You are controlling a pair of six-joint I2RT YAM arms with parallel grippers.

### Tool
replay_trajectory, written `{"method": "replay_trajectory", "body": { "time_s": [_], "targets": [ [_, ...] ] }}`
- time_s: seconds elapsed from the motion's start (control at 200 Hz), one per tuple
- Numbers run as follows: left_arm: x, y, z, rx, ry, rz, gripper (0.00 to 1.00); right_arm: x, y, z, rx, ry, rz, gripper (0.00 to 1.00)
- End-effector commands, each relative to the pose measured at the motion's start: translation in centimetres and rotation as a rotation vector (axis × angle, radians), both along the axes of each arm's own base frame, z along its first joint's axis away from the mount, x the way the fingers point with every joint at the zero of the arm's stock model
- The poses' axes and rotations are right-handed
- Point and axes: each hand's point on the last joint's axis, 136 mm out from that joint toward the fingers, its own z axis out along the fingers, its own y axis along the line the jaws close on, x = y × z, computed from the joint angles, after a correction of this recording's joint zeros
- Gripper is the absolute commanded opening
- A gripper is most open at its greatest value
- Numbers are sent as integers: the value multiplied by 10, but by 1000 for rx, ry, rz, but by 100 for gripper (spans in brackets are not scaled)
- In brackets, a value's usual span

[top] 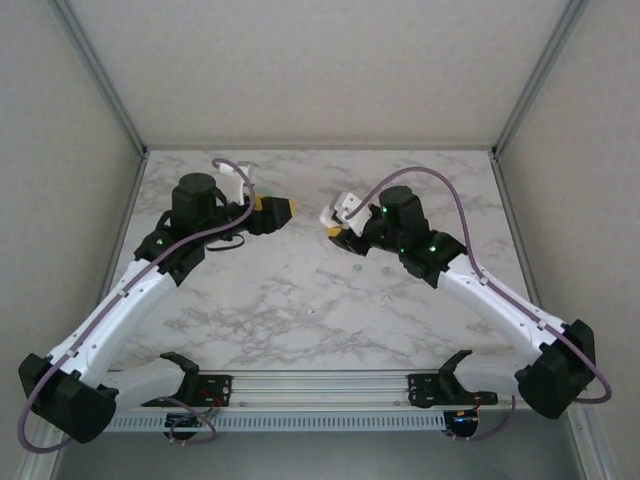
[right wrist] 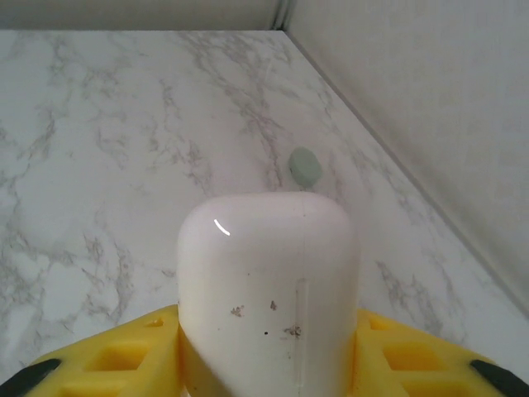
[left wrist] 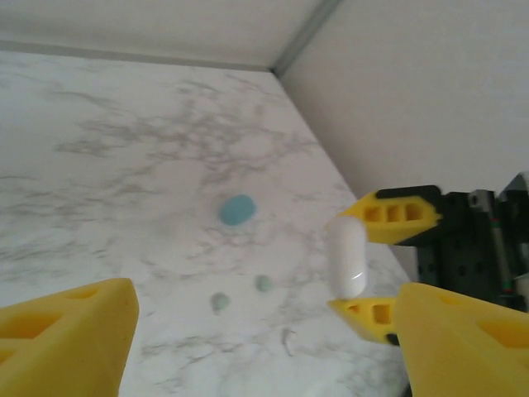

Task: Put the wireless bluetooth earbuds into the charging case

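Clamping the white charging case (right wrist: 269, 289) above the surface (top: 300, 300), your right hand (left wrist: 349, 260) is facing your left hand (top: 276, 208), which is gaping wide; mint earbuds (left wrist: 264, 283) and a white earbud (left wrist: 288, 339) are lying below, near a teal oval (left wrist: 237, 209).

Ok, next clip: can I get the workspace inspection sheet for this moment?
Surface: white marble-pattern table.
Job's things: white case in the right gripper; light blue case, two mint earbuds and a small white piece, likely an earbud, on the table.
Clutter: nothing seen.
Grippers: left gripper open, empty; right gripper shut on the white case.
Cables: purple cable looped along each arm.
Surroundings: plain walls, metal frame posts.
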Motion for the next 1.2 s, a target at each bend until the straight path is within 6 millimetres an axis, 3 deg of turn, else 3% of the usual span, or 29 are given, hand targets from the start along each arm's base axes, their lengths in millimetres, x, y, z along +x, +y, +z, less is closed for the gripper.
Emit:
{"method": "replay_trajectory", "body": {
  "time_s": [0.0, 0.175, 0.4, 0.801, 1.196],
  "targets": [
    [-22, -26, 29, -76, -46, -181, 77, -3, -1, 27, -12, -183, 37, 37],
    [-25, -42, 23, -61, -13, -234, 67, -9, 1, 35, 5, -223, 62, 37],
    [-30, -61, 20, -54, -1, -286, 65, -8, 6, 37, 31, -216, 62, 37],
    [-34, -78, 8, -17, 39, -365, 60, -10, 11, 41, 52, -205, 81, 37],
    [-32, -93, -8, 16, 86, -407, 43, -10, 15, 42, 68, -203, 97, 37]
  ]
}}
